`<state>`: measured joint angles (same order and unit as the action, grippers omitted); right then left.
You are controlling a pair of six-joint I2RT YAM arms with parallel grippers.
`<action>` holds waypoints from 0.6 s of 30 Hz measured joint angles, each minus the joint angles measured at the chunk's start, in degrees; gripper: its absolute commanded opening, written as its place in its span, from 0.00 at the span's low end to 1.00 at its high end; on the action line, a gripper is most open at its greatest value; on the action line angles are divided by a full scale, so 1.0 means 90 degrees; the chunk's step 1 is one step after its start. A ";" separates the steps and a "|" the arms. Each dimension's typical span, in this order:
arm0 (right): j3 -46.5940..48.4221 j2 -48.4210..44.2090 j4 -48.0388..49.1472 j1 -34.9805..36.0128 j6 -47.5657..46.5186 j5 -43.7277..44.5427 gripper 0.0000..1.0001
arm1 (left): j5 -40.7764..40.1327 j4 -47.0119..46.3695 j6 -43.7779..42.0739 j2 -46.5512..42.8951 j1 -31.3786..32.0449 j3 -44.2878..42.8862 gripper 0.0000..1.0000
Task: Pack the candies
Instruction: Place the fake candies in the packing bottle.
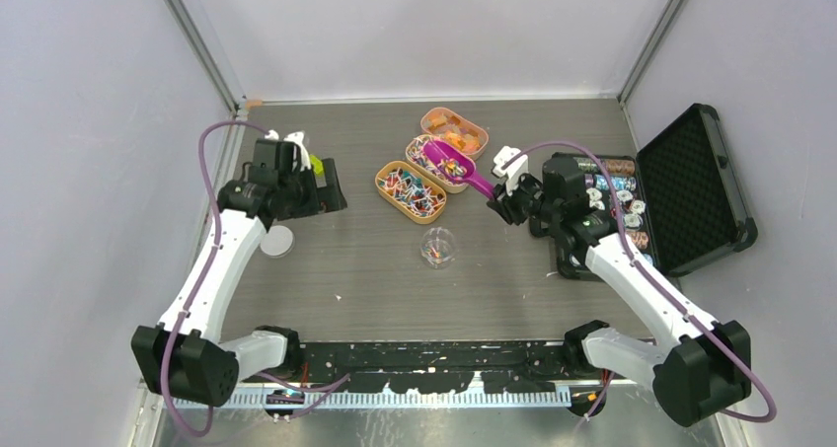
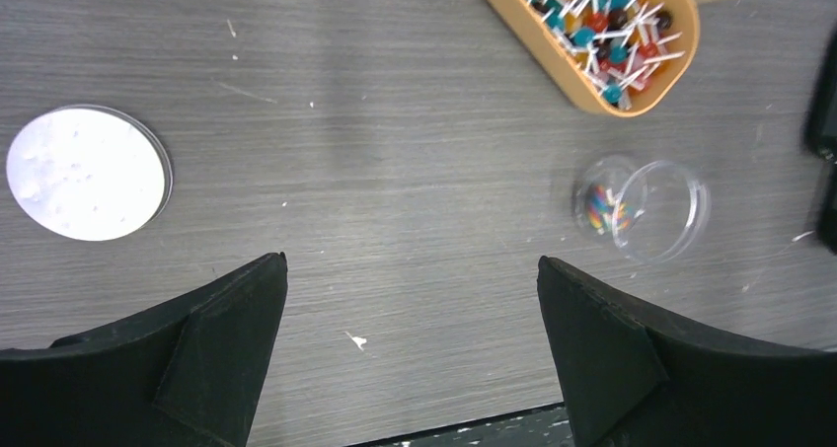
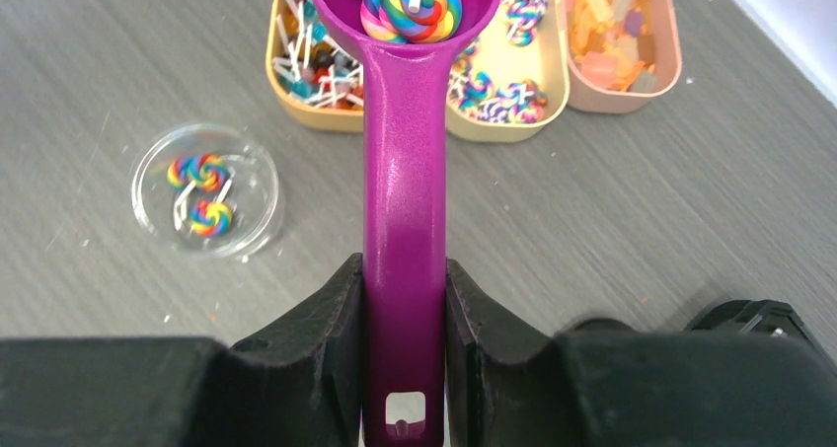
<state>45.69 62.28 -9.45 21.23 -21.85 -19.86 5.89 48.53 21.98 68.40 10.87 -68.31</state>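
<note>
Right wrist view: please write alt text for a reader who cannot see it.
The right gripper is shut on the handle of a magenta scoop that carries a rainbow swirl lollipop. Beside it, a clear round dish on the grey table holds two more lollipops; three oval candy trays lie beyond the scoop.

The right gripper [image 3: 403,281] is clamped on the handle of the magenta scoop [image 3: 403,151]. The scoop bowl carries rainbow swirl candies [image 3: 410,8], seen against three oblong trays [image 3: 617,97]. Left of the handle, a clear round dish [image 3: 255,232] holds two more.
</note>
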 measured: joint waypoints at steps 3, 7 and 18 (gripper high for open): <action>0.0129 -0.0146 -0.0673 0.0012 -0.0301 -0.0153 0.01 | 0.0017 -0.0265 -0.0170 -0.0313 0.0000 0.0670 1.00; 0.0308 -0.0243 -0.1579 0.0051 -0.0656 -0.0284 0.00 | 0.0019 -0.0333 -0.0590 -0.0651 0.0041 0.1239 1.00; 0.0619 -0.1460 -0.4165 0.0350 -0.1999 0.0007 0.00 | 0.0219 -0.0692 -0.1020 -0.1668 0.0291 0.1727 1.00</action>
<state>51.27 49.15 -46.94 24.38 -39.83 -19.79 7.86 42.30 12.80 53.39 13.50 -52.77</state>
